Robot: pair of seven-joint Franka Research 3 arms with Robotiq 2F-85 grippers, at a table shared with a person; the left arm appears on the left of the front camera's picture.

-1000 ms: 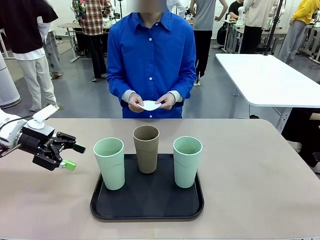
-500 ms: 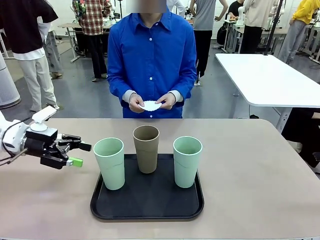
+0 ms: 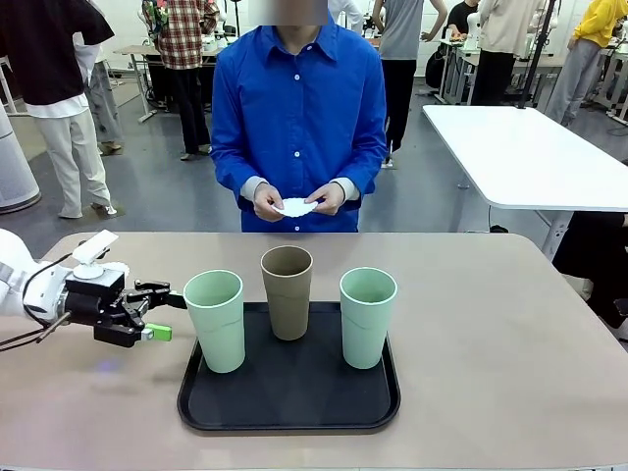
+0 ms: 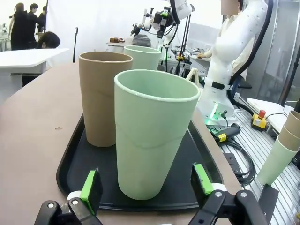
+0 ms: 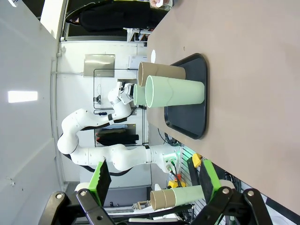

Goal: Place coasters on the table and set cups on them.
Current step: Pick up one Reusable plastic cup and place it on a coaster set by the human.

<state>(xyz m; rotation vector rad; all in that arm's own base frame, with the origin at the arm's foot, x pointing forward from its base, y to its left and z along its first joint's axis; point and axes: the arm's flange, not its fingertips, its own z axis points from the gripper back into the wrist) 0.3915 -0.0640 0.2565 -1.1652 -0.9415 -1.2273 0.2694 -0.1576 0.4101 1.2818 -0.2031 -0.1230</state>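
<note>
Coasters (image 3: 294, 207) show as a thin white paper bundle with a scalloped edge, pinched between a person's hands at the far side of the bench (image 3: 510, 324). It is held up in the air and not lying on the bench; how many sheets it holds cannot be told. The hand at picture left (image 3: 265, 202) and the hand at picture right (image 3: 330, 198) each grip one end.

All three cups stand upright on a black tray (image 3: 290, 417) in the middle of the bench. A mint green cup (image 3: 215, 320) is on the left, a brown cup (image 3: 287, 292) stands farther back in the middle, and a second mint green cup (image 3: 368, 317) is on the right. None touches another.

Left claw (image 3: 171, 314) hangs low over the bench and points sideways at the left mint cup, fingers spread wide and gripping nothing. Its tips are just beside the cup's wall. In the left wrist view that cup rises between the two green pads (image 4: 91, 183) with a gap on each side, the brown cup behind it.

Right claw (image 5: 154, 177) is likewise spread open with nothing in it, well apart from the tray, which appears sideways in its rolled view.
</note>
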